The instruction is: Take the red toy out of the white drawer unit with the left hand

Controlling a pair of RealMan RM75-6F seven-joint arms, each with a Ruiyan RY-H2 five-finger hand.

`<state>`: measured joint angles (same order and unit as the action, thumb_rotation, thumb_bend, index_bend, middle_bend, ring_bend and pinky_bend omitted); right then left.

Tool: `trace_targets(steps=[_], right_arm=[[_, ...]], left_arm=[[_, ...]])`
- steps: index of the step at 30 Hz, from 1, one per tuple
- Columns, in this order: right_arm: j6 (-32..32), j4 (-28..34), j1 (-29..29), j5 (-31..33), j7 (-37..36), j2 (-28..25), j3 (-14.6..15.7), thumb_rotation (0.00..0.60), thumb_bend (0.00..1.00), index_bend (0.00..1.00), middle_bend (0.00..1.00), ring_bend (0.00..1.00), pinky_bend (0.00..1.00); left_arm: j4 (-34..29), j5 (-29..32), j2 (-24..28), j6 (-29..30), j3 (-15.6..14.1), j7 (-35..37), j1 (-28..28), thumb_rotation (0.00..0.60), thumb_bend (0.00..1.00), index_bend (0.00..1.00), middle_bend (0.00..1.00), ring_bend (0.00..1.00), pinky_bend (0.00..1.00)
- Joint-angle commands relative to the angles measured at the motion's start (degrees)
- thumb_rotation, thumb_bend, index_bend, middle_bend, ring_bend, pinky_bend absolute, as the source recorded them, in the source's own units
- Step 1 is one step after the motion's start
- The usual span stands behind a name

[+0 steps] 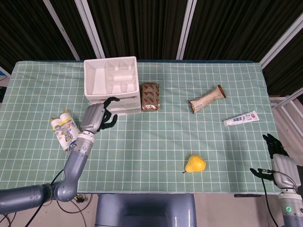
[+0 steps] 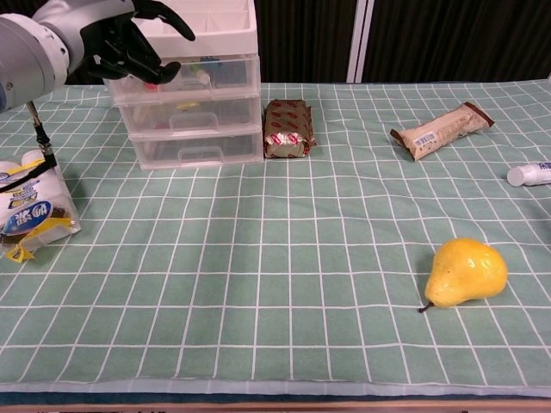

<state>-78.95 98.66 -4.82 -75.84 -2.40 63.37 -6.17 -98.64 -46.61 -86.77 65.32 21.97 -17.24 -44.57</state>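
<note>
The white drawer unit (image 1: 112, 85) stands at the back left, with an open tray on top. In the chest view the drawer unit (image 2: 194, 112) shows three clear drawers, all pushed in. Small coloured items (image 2: 200, 76) show through the top drawer's front. I cannot pick out the red toy for certain, because my left hand (image 2: 120, 39) covers that drawer's left part. The hand hangs in front of the top drawer with fingers spread and nothing in it. From the head, the left hand (image 1: 97, 118) lies just in front of the unit. My right hand (image 1: 276, 147) rests empty at the table's front right edge.
A brown snack pack (image 1: 151, 96) lies against the unit's right side. Further right are a wrapped bar (image 1: 207, 99) and a toothpaste tube (image 1: 241, 118). A yellow pear (image 1: 195, 164) sits near the front. A pack of small bottles (image 1: 66, 133) lies beside the left arm.
</note>
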Motion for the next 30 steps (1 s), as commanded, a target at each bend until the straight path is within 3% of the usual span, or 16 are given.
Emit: trace_targets(steps=[1,14,26,30], right_arm=[[0.1,0.0,0.0,0.1,0.0,0.0,0.0,0.600,0.07,0.00,0.00,0.00,0.23],[0.3,0.1,-0.1,0.4,-0.1,-0.1,0.0,0.600,0.07,0.00,0.00,0.00,0.23],[0.3,0.3,0.0,0.4,-0.2,-0.2,0.0,0.600,0.07,0.00,0.00,0.00,0.23],[0.4,0.3,0.0,0.4,-0.2,-0.2,0.0,0.600,0.07,0.00,0.00,0.00,0.23]], left_arm=[[-0.8,7.8,1.3,1.8,1.3,-6.7,-2.3,0.600,0.45,0.26,1.00,0.99,1.00],[0.9,18.6,1.3,1.7,1.7,-12.4,-5.2,0.600,0.45,0.30,1.00,0.99,1.00],[-0.6,20.0,2.2,1.7,1.0,-12.4,-5.4,0.600,0.45,0.33,1.00,1.00,1.00],[-2.7,20.1,3.2,1.4,0.3,-12.1,-4.9,0.600,0.45,0.41,1.00,1.00,1.00]])
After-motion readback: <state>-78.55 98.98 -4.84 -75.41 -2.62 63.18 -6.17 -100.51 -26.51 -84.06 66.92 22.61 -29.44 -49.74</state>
